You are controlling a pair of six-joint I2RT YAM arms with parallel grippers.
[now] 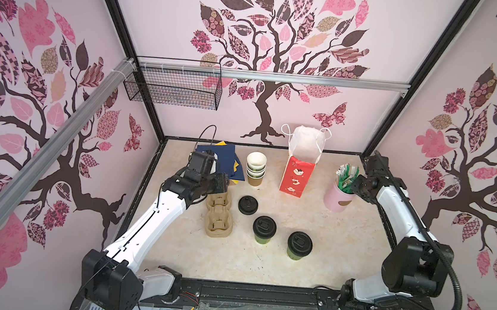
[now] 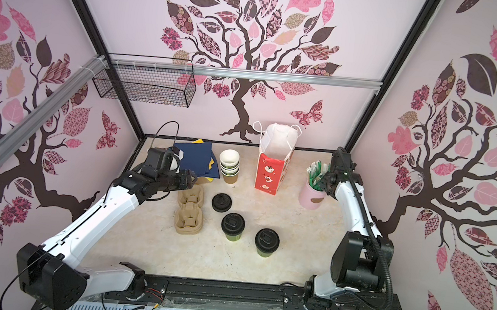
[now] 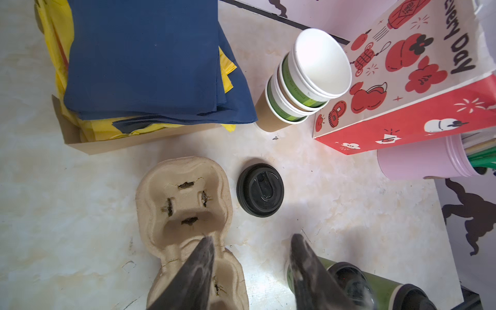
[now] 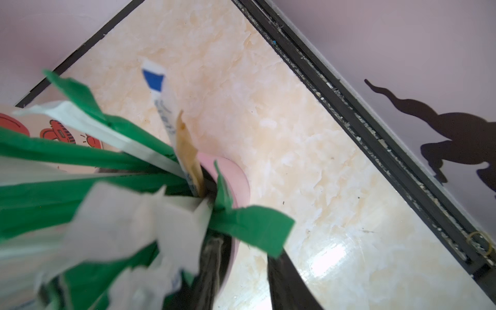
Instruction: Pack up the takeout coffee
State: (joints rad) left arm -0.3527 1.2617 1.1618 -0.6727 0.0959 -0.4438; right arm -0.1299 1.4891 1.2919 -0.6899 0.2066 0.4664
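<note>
While we watch lidded green paper cups (image 1: 263,231) (image 1: 299,246) on the marbled desk (image 1: 340,248) | left hand (image 3: 252,237) splayed, empty | right hand (image 4: 243,257) parted at pink holder (image 1: 337,198) rim.

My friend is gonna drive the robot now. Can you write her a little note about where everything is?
Left tool: open, empty, above the carrier's edge.
Right tool: open, at the pink pot of packets.
Both lidded cups stand on the table, beside the carrier.
Done: cups lidded. Left: cups into carrier, then probably the bag.
</note>
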